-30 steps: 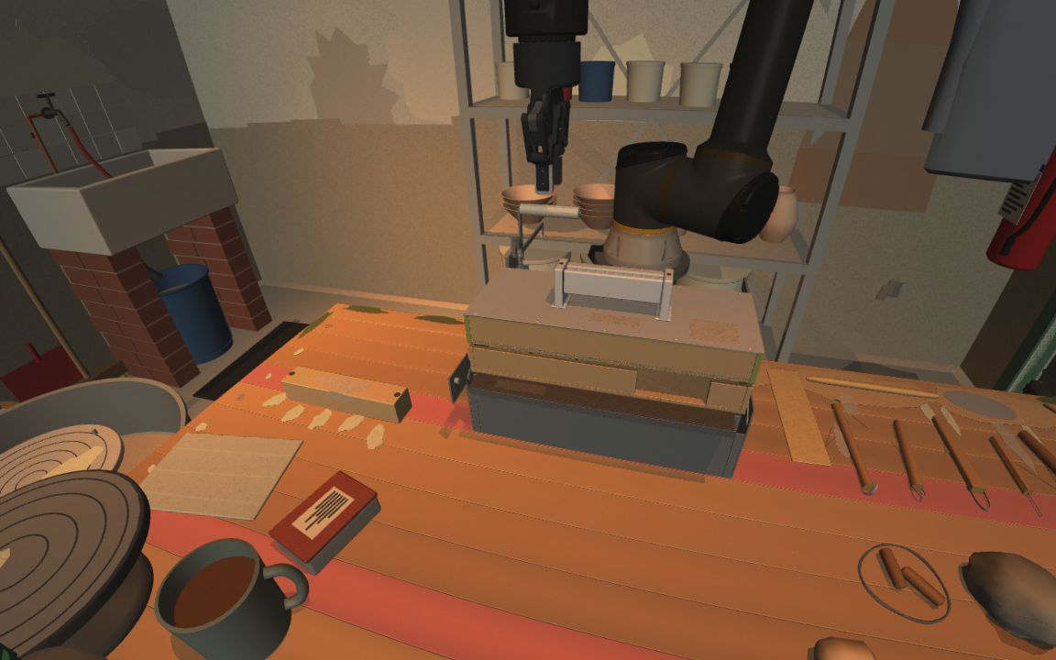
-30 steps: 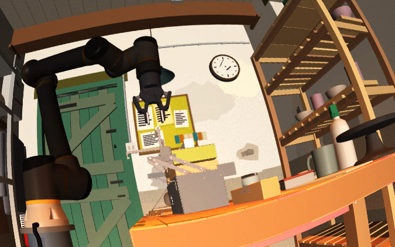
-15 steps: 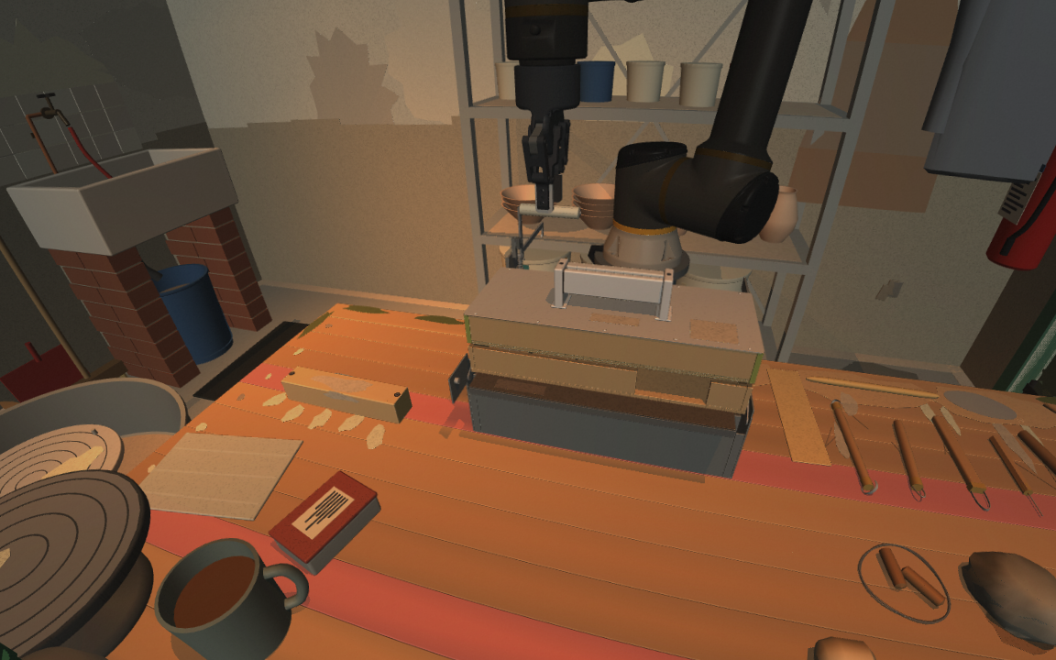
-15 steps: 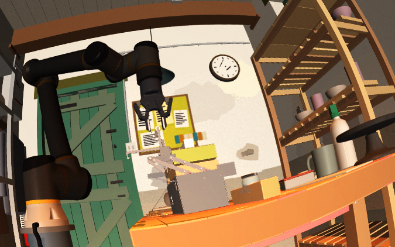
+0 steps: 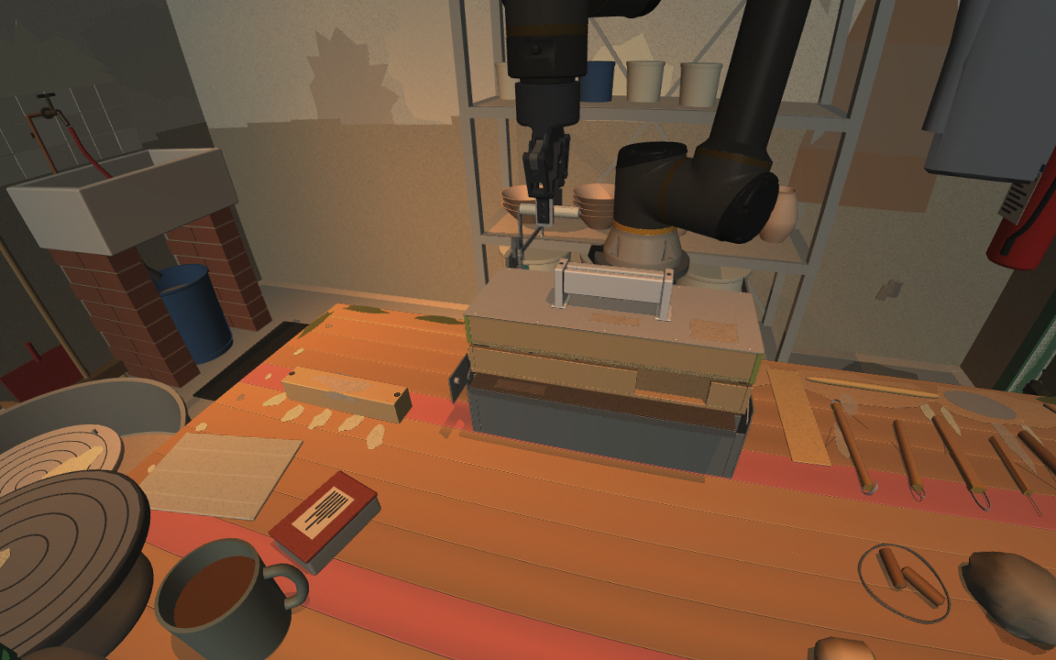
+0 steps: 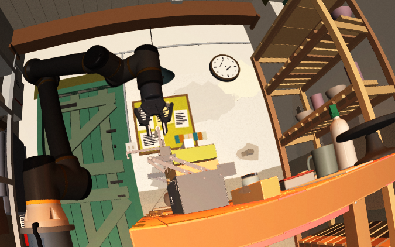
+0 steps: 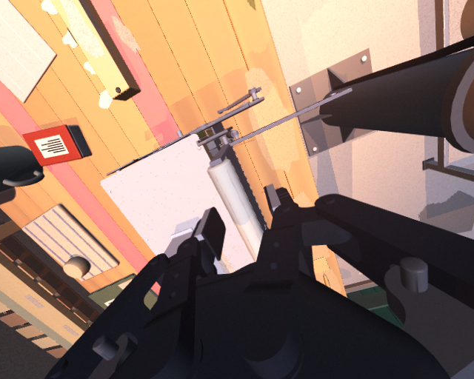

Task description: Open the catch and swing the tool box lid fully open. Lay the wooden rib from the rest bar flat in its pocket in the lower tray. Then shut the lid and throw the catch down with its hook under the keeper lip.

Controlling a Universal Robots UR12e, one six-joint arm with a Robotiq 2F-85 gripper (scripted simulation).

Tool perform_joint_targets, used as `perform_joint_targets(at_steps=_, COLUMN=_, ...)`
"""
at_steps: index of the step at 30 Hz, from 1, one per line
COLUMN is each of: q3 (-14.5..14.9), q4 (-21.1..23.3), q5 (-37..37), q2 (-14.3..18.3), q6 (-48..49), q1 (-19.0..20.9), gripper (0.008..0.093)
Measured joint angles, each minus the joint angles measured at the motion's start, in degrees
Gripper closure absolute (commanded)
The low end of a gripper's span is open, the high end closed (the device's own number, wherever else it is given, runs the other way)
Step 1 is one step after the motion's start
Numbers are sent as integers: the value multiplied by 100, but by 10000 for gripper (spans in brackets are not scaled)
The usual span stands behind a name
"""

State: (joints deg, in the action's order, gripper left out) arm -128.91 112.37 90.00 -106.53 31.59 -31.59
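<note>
The lower tray and its pocket are hidden inside the tool box, whose upper trays sit stacked over the grey base on the bench. A pale cylindrical handle bar stands raised on thin metal linkage arms behind the box's left rear, and my gripper hangs straight down with its fingers open around that bar, holding nothing. The wrist camera shows the bar running between the fingertips. The white handle sits on top of the box. A wooden block lies on the bench left of the box.
The metal shelf rack with bowls and pots stands right behind the gripper, beside the arm's base. On the bench lie a red box, a mug, a cardboard sheet and several clay tools.
</note>
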Motion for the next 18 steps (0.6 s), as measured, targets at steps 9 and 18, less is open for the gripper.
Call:
perform_joint_targets(at_steps=9, q3=-29, q4=47, q5=0, q2=17, q6=0, q1=0, gripper=534)
perform_joint_targets(at_steps=18, q3=-30, q4=50, q5=0, q2=18, q6=0, q1=0, gripper=534)
